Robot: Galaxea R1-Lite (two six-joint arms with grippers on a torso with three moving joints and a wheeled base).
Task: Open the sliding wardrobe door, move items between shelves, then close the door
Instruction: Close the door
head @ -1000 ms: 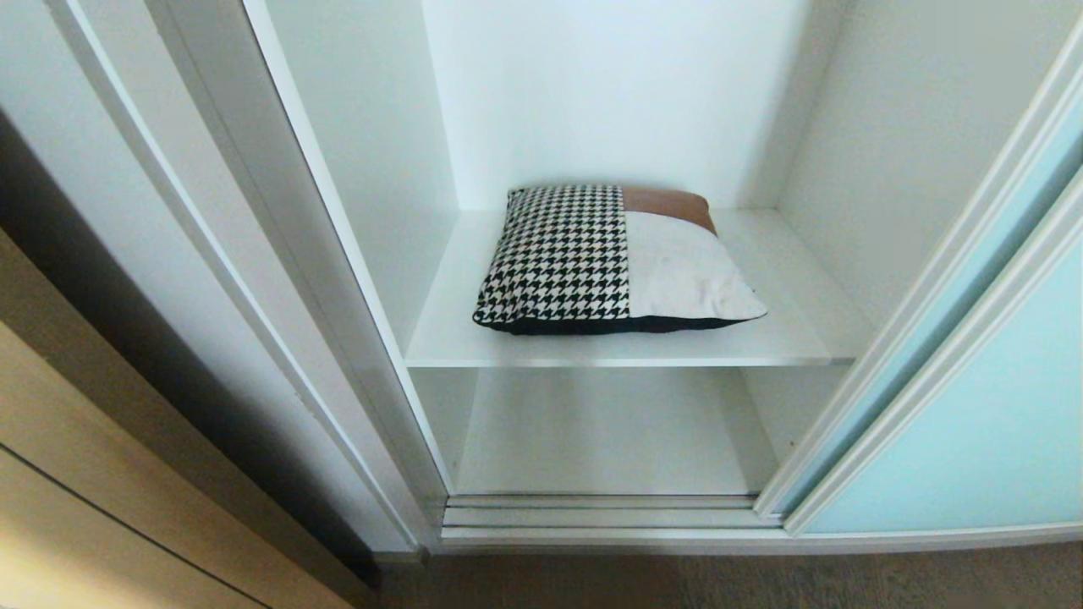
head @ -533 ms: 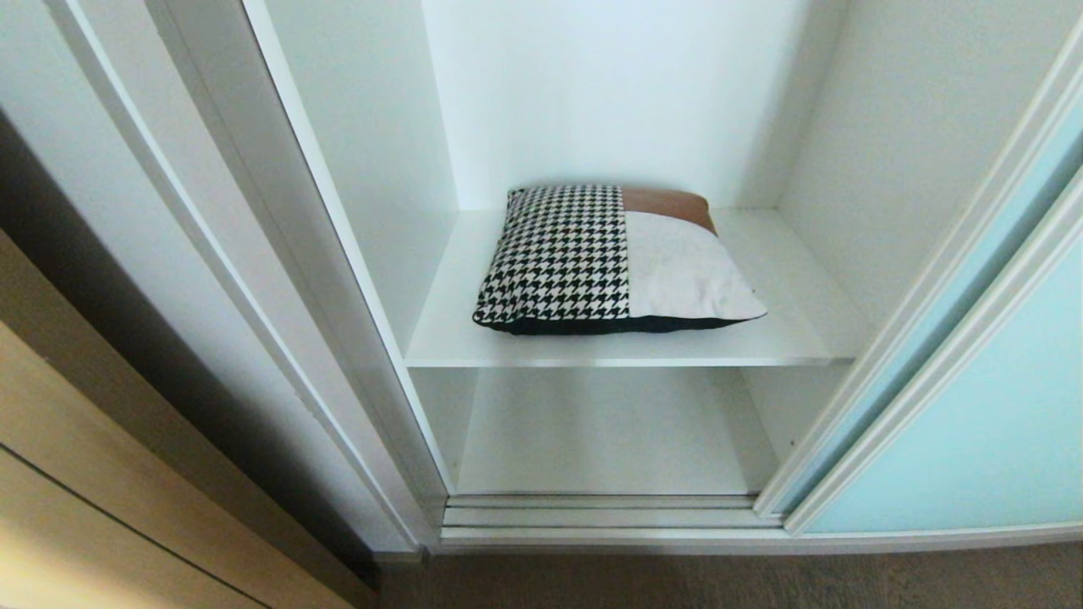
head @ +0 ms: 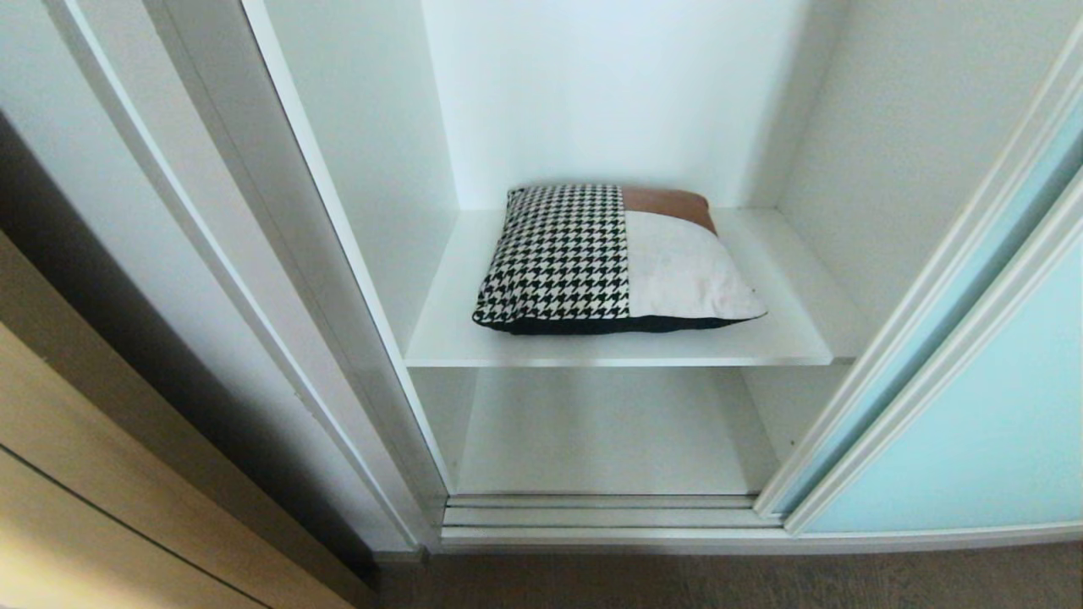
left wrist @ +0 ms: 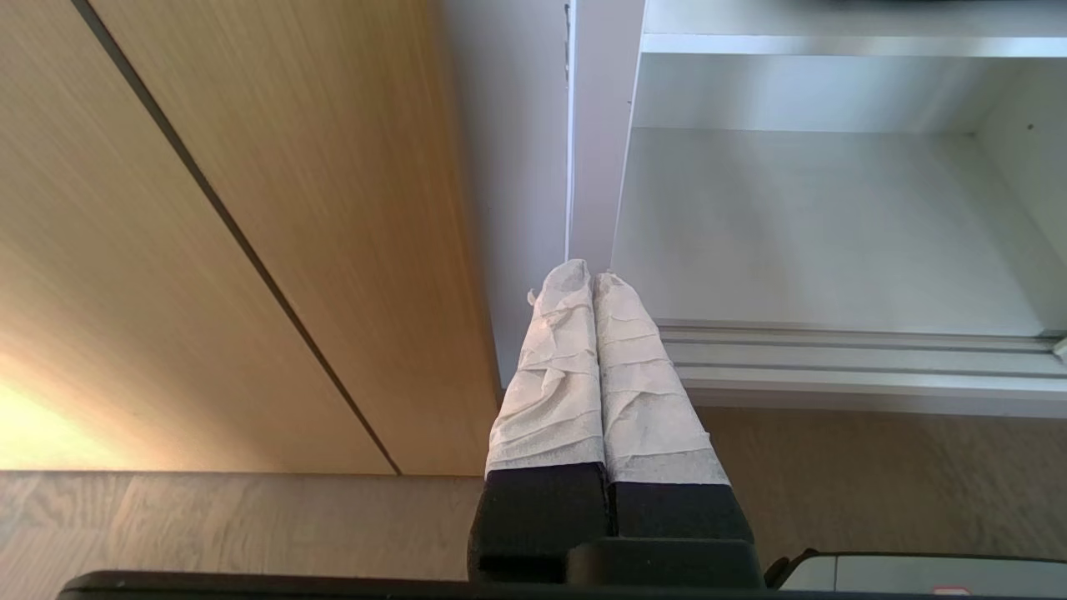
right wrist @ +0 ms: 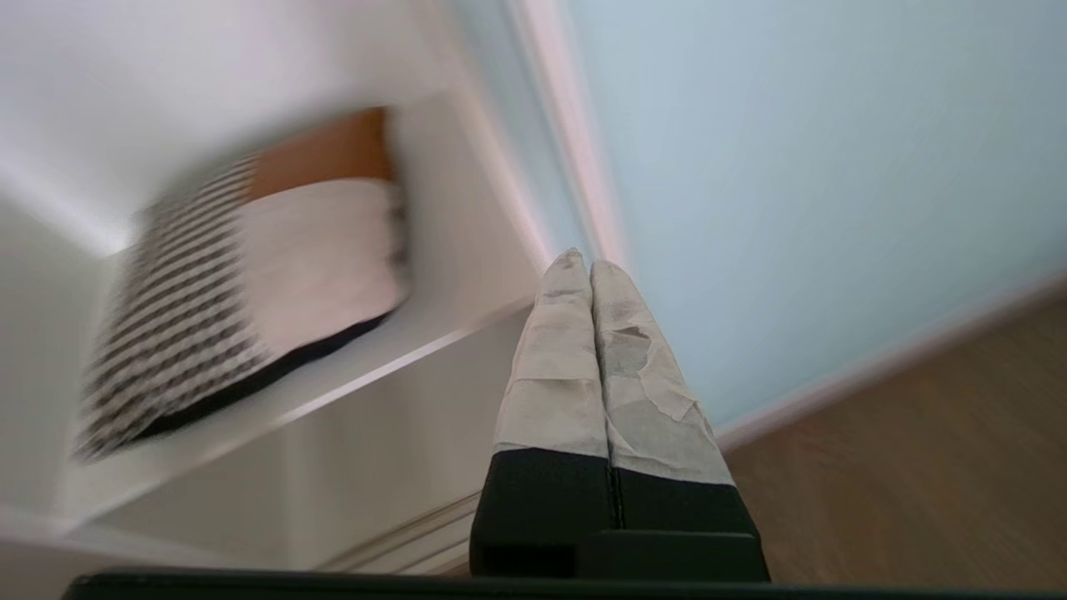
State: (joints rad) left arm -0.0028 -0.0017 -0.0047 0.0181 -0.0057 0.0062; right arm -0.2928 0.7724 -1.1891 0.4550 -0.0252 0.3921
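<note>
White shelves [head: 787,342]: 2 | cushion [head: 609,258]: 1, upper | both grippers' fingers [left wrist: 567,350] pressed together, empty

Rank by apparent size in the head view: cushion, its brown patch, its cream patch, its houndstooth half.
1. cushion, whole
2. houndstooth half
3. cream patch
4. brown patch, a thin strip at the far edge, foreshortened
</note>
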